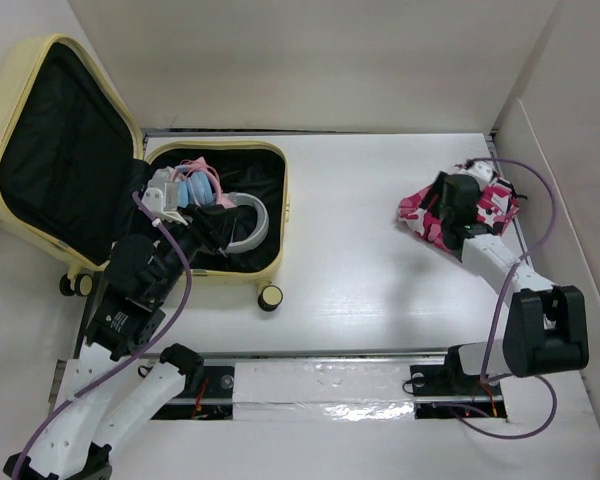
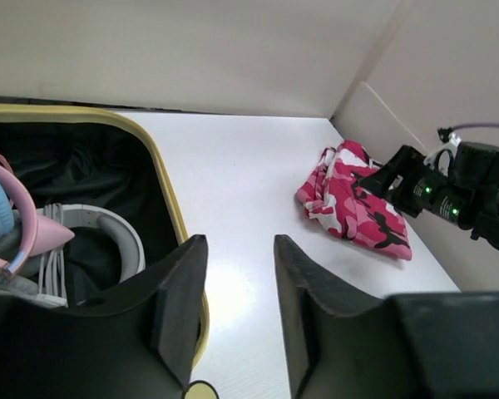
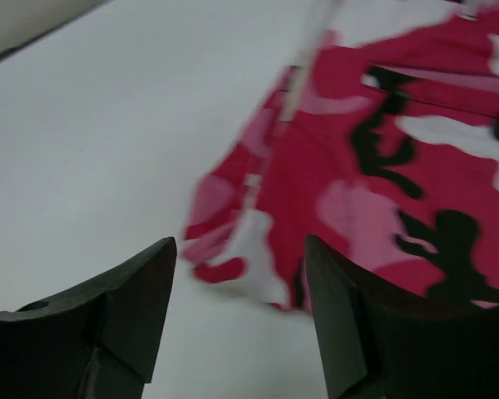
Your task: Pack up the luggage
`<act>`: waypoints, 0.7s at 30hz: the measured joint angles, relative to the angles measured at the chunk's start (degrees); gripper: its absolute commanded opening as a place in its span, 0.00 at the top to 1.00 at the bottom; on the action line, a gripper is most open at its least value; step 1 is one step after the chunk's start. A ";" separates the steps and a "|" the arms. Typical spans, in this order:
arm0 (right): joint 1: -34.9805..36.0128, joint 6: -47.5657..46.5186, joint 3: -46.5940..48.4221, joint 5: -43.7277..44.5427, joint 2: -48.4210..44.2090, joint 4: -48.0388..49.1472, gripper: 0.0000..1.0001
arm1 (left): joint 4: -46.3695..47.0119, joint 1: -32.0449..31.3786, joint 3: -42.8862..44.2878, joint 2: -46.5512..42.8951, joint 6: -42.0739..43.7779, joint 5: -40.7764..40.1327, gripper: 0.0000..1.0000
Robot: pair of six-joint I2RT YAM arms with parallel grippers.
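the luggage is found open at the far left of the table with headphones laid inside, the right gripper is moving fast, jaws opening, above the pink camouflage garment, judged for pickup, and the left gripper is parked empty, jaws apart, over its rim.

Robot lab: white partitions around table
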 measured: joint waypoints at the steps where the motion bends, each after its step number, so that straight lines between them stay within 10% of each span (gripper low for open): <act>1: -4.04 0.92 -1.81 -0.26 -0.07 -0.28 0.26 | 0.02 0.00 0.00 0.11 0.04 0.24 0.69; 8: -28.46 8.28 -10.38 -9.46 -0.59 1.57 0.23 | -0.02 0.00 0.00 1.03 0.04 1.49 1.00; 13: -33.70 10.62 -8.15 -18.05 4.81 2.93 0.27 | 0.00 0.00 0.00 1.05 0.04 2.08 1.00; 20: -36.79 15.15 -6.93 -34.60 16.68 11.34 0.63 | 0.11 0.00 0.00 1.84 0.02 3.56 1.00; 21: -36.74 15.89 -7.06 -36.30 17.31 12.81 0.81 | 0.13 0.00 0.00 2.19 0.00 3.85 1.00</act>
